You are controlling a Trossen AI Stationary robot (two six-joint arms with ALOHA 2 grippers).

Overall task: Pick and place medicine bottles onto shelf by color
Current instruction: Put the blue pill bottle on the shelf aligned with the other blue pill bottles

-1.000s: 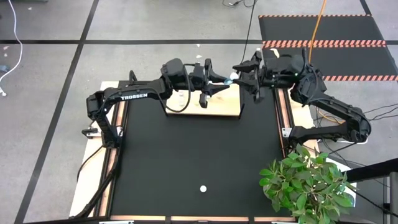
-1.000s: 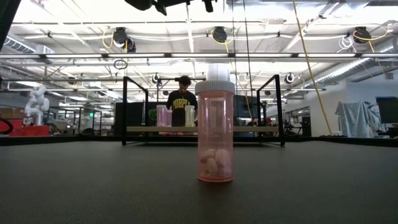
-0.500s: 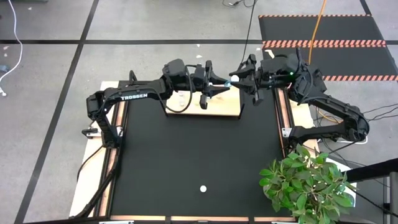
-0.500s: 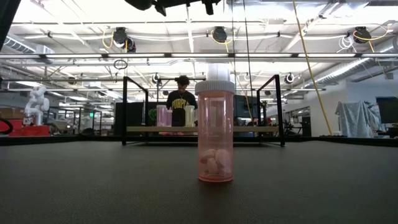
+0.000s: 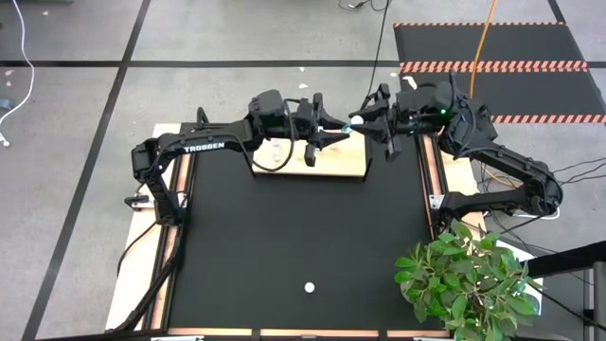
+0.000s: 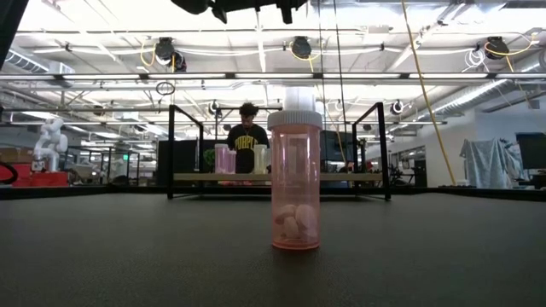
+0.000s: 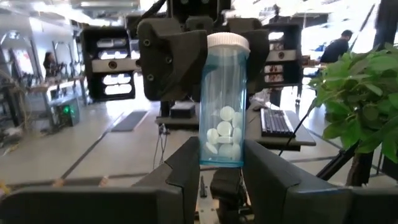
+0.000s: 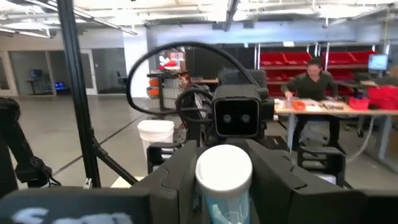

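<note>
Though clear teal, white-capped bottle [image 7: 223, 102] shows white pills.

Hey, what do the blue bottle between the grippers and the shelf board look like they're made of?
Blue bottle: probably clear tinted plastic, glossy, since the white pills show through; its white cap looks like opaque ribbed plastic. Shelf: pale unpainted wood by its light matte top, with thin black posts that look like metal.

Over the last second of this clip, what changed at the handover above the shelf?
The right claw slid in toward the left arm and closed around the cap end of the blue bottle. The left claw kept its grip on the bottle's base, so both now hold it. The pink bottle on the table and the bottles on the shelf did not move.
</note>
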